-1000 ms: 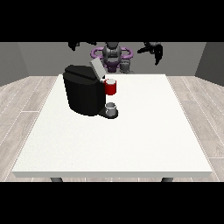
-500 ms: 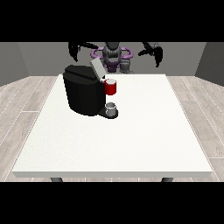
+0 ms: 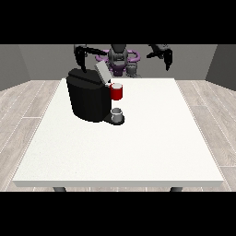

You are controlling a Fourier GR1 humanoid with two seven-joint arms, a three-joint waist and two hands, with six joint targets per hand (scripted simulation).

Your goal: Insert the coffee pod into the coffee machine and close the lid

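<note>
A black coffee machine (image 3: 89,99) stands on the white table (image 3: 152,138), left of the middle. Its grey lid (image 3: 102,72) is tilted up and open. A red round pod holder (image 3: 116,92) sticks out from the machine's front. Below it a small grey cup-shaped thing (image 3: 117,113) sits on the machine's dark base. The hand at the view's left (image 3: 83,62) hangs in the air just behind the machine's top, fingers pointing down and holding nothing. High over the table's far right edge, the hand at the view's right (image 3: 168,60) also points down, far from the machine.
The robot's torso (image 3: 119,60) stands behind the table's far edge. Grey wood floor surrounds the table. The table's white top stretches wide to the right of the machine and towards the camera.
The hand at the view's right has stayed much the same, hanging fingers-down. The hand at the view's left has come closer to the machine's top. The machine, lid and grey thing have not moved.
</note>
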